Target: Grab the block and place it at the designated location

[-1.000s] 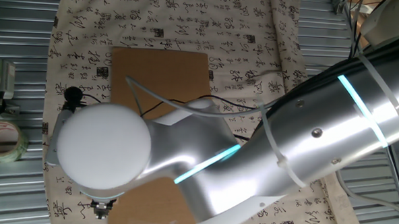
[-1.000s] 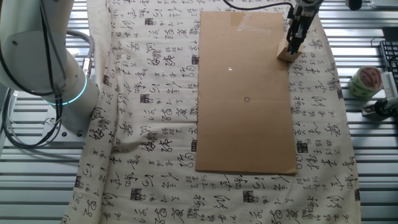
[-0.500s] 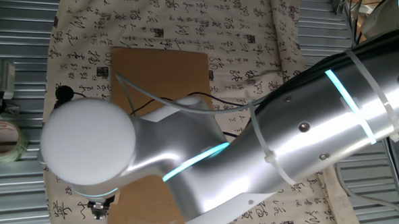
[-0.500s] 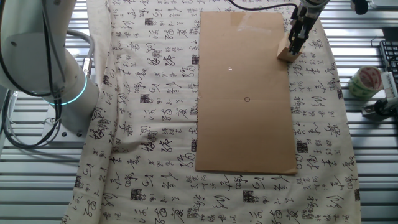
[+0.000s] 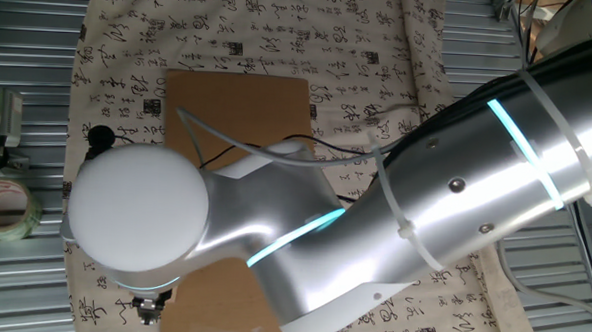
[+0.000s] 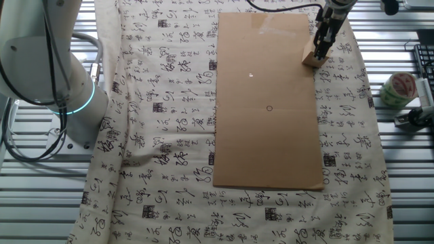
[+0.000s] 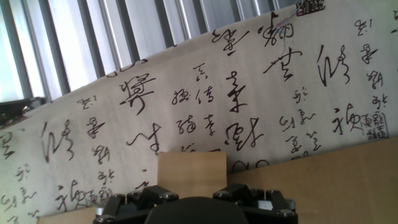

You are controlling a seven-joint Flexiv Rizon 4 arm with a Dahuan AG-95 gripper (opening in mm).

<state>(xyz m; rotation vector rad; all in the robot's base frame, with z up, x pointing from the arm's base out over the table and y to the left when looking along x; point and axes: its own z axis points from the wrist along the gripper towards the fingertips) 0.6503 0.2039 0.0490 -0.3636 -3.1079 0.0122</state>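
Observation:
The block (image 6: 312,59), a pale tan wooden cube, sits at the far right edge of the brown cardboard sheet (image 6: 268,149). My gripper (image 6: 320,53) comes down on it from above with its fingers on either side. In the hand view the block (image 7: 191,168) fills the gap between the dark jaws of the gripper (image 7: 194,191), which look closed against its sides. The designated location (image 6: 269,108), a tiny black ring, is drawn near the middle of the cardboard, well left of and nearer than the block. In the other fixed view the arm's body (image 5: 303,236) hides the block.
The cardboard lies on a cloth printed with black characters (image 6: 169,102) over a slatted metal table. A tape roll (image 6: 398,88) and a clamp stand off the cloth to the right. The tape roll (image 5: 2,208) also shows at the left of the other fixed view.
The gripper has stayed in place over the block and the arm's elbow has swung a little. The block stays at the same spot on the cardboard.

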